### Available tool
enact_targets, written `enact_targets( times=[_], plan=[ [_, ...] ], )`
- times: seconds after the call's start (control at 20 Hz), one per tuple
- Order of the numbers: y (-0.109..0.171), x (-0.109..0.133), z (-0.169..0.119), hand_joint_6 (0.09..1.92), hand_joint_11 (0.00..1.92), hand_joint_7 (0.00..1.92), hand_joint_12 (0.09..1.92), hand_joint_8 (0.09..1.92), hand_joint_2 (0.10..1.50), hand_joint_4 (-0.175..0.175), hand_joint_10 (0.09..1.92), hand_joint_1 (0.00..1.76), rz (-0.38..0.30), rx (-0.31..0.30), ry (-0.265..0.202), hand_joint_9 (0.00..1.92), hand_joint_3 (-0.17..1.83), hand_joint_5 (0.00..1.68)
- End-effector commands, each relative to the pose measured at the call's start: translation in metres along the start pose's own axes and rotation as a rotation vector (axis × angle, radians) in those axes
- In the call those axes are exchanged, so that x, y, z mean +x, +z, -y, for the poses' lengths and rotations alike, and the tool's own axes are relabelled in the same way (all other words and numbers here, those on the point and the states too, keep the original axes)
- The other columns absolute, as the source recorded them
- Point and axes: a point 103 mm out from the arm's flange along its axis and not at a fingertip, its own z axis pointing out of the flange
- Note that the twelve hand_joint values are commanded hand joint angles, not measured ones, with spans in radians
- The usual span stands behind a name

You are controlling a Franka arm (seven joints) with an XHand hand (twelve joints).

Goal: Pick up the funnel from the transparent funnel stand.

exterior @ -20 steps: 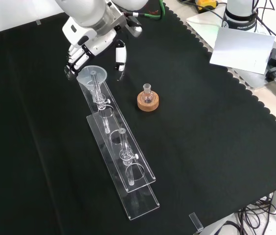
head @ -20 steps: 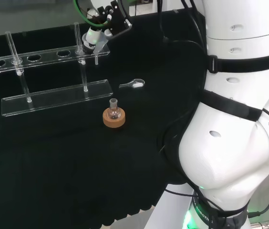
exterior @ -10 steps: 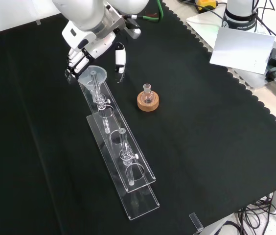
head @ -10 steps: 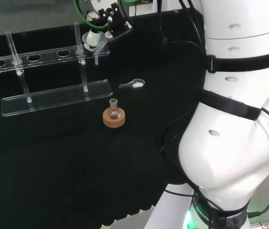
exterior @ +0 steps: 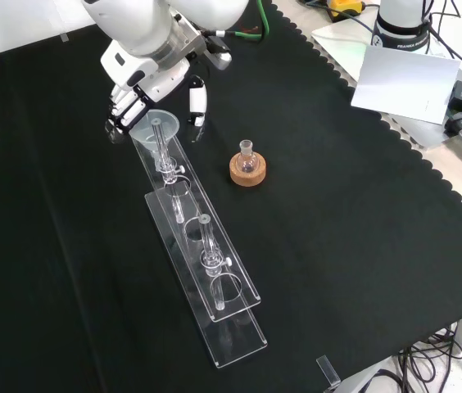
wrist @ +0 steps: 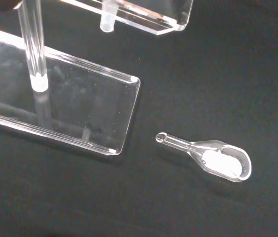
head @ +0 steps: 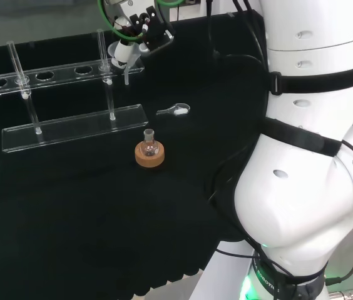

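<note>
One hand (exterior: 137,78) curls around the funnel (exterior: 155,127); thumb opposite fingers.

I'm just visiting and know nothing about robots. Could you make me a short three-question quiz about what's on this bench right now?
1. True or false: the funnel sits in the end hole of the clear stand, with the hand at its rim.
2. What does the small flask rest on? A) red ribbed ring B) cork ring C) bare cloth
3. Fill in: the clear scoop lying on the cloth holds some ____ powder.

Key: 1 true; 2 B, the cork ring; 3 white.
</note>
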Motion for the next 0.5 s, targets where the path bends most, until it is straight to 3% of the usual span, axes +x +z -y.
enact_targets(
  times=[0.05, 0.25, 0.3, 0.5],
  plan=[
    [0.0030, 0.0006, -0.0034, 0.09, 0.45, 0.16, 1.44, 0.70, 0.70, -0.025, 0.69, 0.65, 0.015, 0.003, 0.014, 0.48, 0.35, 0.22],
    [0.0032, -0.0048, -0.0045, 0.09, 0.46, 0.26, 1.42, 0.70, 0.70, -0.033, 0.62, 0.66, 0.018, -0.011, 0.036, 0.60, 0.40, 0.32],
    [0.0029, -0.0064, -0.0036, 0.09, 0.47, 0.29, 1.41, 0.70, 0.71, -0.034, 0.60, 0.67, 0.020, -0.021, 0.085, 0.64, 0.41, 0.34],
    [-0.0040, -0.0054, 0.0040, 0.09, 0.54, 0.49, 1.35, 0.70, 0.77, -0.036, 0.54, 0.69, 0.049, -0.169, 0.131, 0.81, 0.46, 0.51]
  ],
)
